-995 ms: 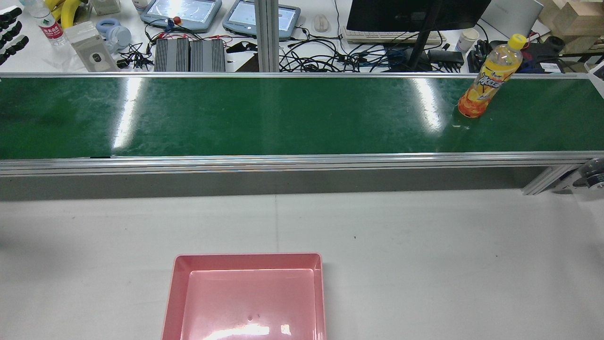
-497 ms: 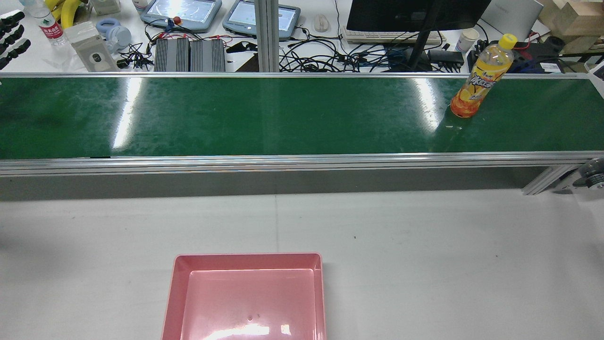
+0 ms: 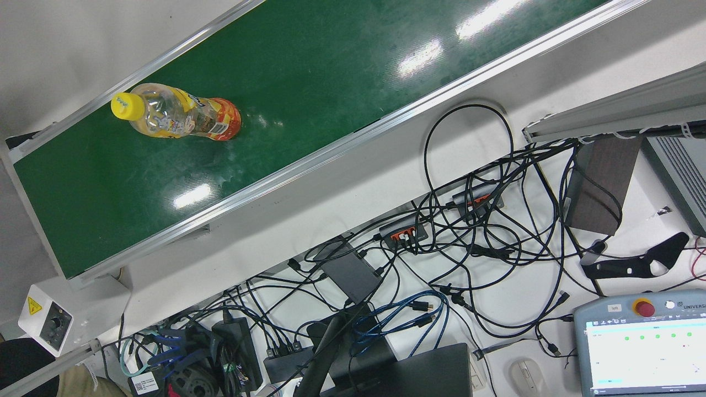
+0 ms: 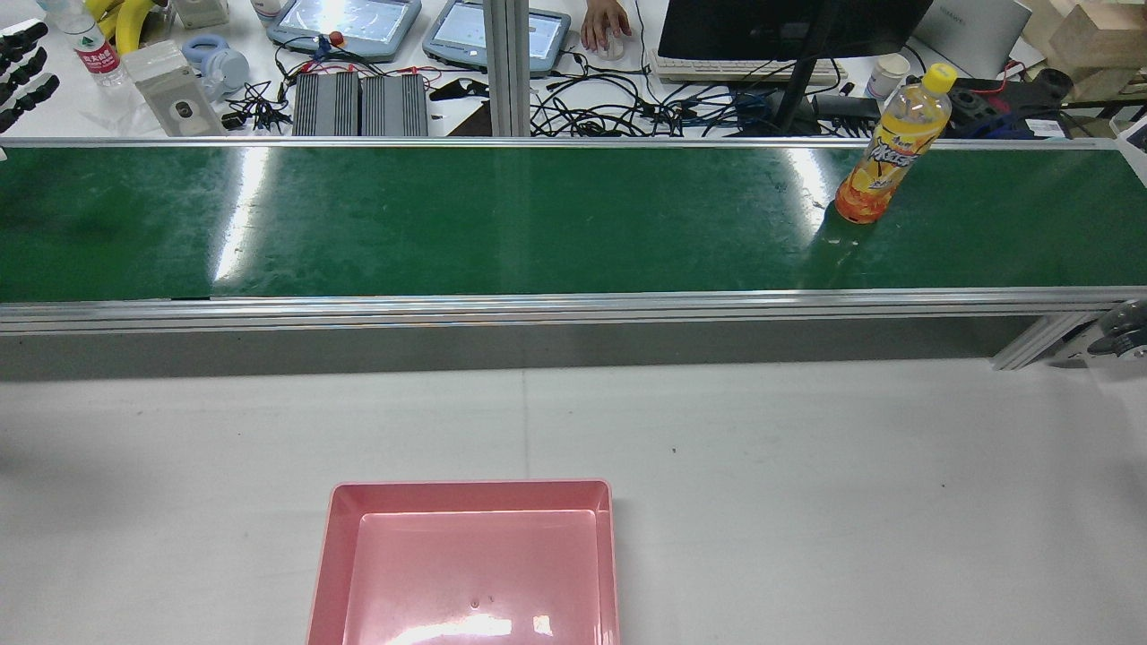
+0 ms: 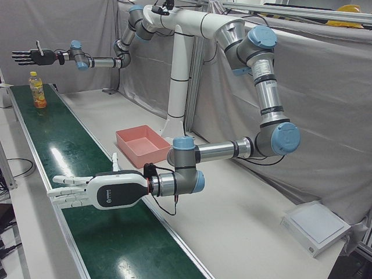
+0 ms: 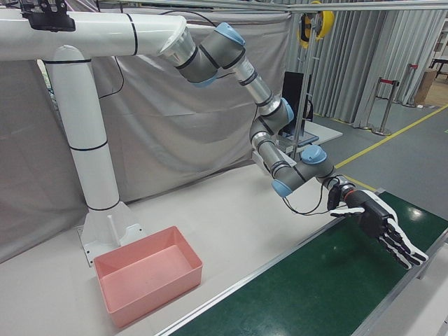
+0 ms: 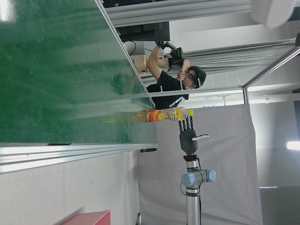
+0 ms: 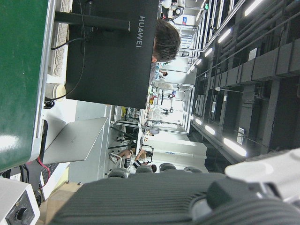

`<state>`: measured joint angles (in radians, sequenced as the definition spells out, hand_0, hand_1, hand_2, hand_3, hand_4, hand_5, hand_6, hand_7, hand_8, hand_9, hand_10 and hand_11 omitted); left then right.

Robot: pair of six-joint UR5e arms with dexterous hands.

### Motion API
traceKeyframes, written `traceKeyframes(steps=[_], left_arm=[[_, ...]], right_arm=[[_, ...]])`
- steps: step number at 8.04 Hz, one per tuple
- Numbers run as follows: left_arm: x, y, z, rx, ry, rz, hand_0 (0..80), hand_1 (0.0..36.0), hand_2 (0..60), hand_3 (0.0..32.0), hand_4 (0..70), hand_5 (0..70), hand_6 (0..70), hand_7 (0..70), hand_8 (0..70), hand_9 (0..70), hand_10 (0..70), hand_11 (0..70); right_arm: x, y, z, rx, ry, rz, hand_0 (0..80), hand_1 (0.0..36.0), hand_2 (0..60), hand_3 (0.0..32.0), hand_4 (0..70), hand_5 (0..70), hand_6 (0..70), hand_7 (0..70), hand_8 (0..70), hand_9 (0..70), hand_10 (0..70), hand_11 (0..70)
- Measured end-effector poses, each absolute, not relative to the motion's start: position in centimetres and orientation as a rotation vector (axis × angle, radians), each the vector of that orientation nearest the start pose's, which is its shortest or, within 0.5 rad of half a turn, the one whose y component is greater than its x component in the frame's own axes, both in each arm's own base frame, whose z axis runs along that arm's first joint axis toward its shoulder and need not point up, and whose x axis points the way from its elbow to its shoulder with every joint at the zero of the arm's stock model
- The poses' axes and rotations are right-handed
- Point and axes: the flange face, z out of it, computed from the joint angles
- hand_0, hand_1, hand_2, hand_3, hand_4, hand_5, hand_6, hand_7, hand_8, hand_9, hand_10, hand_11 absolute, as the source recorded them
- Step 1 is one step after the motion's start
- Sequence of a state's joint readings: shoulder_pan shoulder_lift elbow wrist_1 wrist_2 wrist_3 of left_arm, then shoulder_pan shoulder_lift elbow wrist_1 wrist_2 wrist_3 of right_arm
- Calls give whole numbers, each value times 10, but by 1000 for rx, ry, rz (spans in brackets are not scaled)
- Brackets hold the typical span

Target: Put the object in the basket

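Observation:
An orange drink bottle (image 4: pixel 887 152) with a yellow cap stands upright on the green belt (image 4: pixel 502 224), toward its right end in the rear view. It also shows in the front view (image 3: pixel 182 118) and far down the belt in the left-front view (image 5: pixel 38 93). The pink basket (image 4: pixel 470 485) sits empty on the white table. My right hand (image 5: pixel 30 56) hovers open, above and just beyond the bottle (image 7: pixel 164 115), fingers spread (image 6: pixel 378 224). My left hand (image 5: pixel 81 192) is open at the belt's other end. Its fingertips (image 4: pixel 22 58) reach past the far edge.
Behind the belt, a desk holds tangled cables (image 3: pixel 469 248), teach pendants (image 4: pixel 349 22), a monitor (image 4: pixel 789 22), a water bottle (image 4: pixel 90 45) and bananas. A person's hand (image 4: pixel 605 22) rests on a mouse. The white pedestal (image 6: pixel 98 175) stands behind the basket (image 6: pixel 115 266).
The bottle has travelled left along the belt in the rear view. A person's hand has appeared on the mouse behind the belt. My left fingertips have barely shifted.

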<state>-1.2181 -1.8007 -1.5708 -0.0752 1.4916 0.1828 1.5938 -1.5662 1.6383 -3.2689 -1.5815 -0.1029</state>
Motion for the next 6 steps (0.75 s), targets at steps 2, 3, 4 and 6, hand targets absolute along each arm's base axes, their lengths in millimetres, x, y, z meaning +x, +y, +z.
traceKeyframes(steps=[2, 3, 4, 6], left_arm=[[76, -615, 552, -131, 2344, -1685, 636, 97, 0, 0, 131, 11, 7, 0, 0, 0, 18, 48], [75, -615, 552, -130, 2345, -1685, 627, 97, 0, 0, 128, 31, 2, 0, 0, 0, 15, 44], [75, -615, 552, -130, 2345, -1686, 621, 91, 0, 0, 128, 43, 1, 0, 0, 0, 20, 50], [75, -615, 552, -131, 2346, -1686, 622, 85, 0, 0, 127, 47, 0, 0, 0, 0, 19, 48]], right_arm=[[143, -484, 664, -126, 2202, -2328, 0, 0, 0, 0, 0, 0, 0, 0, 0, 0, 0, 0], [143, -484, 664, -126, 2202, -2328, 0, 0, 0, 0, 0, 0, 0, 0, 0, 0, 0, 0], [143, -484, 664, -126, 2202, -2328, 0, 0, 0, 0, 0, 0, 0, 0, 0, 0, 0, 0], [143, -484, 664, -126, 2202, -2328, 0, 0, 0, 0, 0, 0, 0, 0, 0, 0, 0, 0]])
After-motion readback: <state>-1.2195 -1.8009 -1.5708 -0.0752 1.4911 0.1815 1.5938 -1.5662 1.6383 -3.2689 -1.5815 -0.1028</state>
